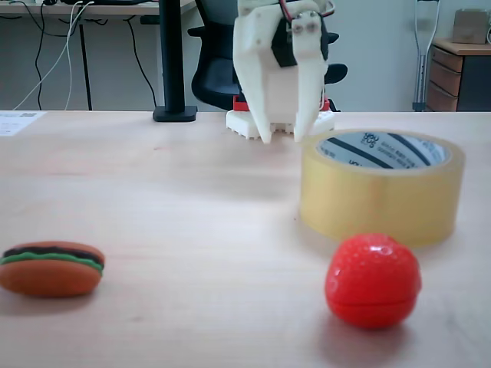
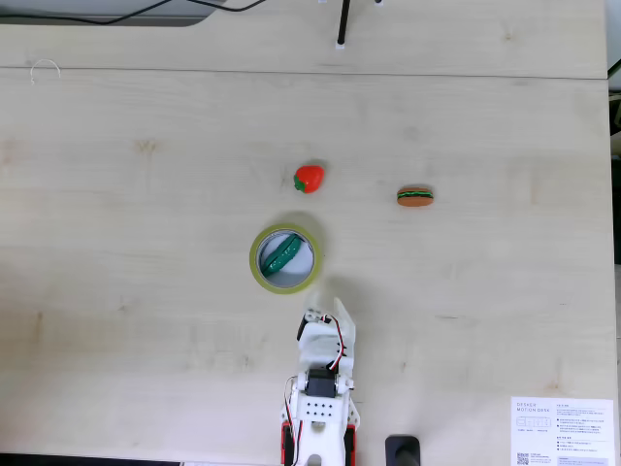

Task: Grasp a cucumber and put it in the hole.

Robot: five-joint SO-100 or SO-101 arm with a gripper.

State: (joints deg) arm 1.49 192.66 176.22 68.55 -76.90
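Pale wood-grain counter (image 2: 146,194) carries everything; behind it, in the low fixed view, stand a black office chair (image 1: 219,54), a black post on a flat foot (image 1: 173,61), cables hanging below a desk edge, a wooden drawer unit (image 1: 460,77) at the right and a pair of crutches (image 1: 422,46) leaning by the wall; a printed paper sheet (image 2: 563,432) lies at the counter's lower right corner in the top-down fixed view.

The cucumber (image 2: 283,255) lies inside the hole (image 2: 296,272) of the yellowish tape roll (image 1: 383,203), slanted across the opening, dark green against the pale floor of the core; in the low view the roll's wall hides it, and the white inner core with black print shows at the top.

The white end effector (image 1: 282,138) hangs above the counter just beside the roll, on its left in the low view and just below it in the top-down view (image 2: 326,309); its two fingers stand slightly apart with a narrow gap between the tips, and they have hold of nothing.

A red ball-like toy (image 1: 373,280) sits on the counter just beside the roll, nearest the low camera; a toy hamburger with a green stripe (image 1: 51,267) lies well apart from both, at the left of the low view and at the right of the top-down view (image 2: 414,197).
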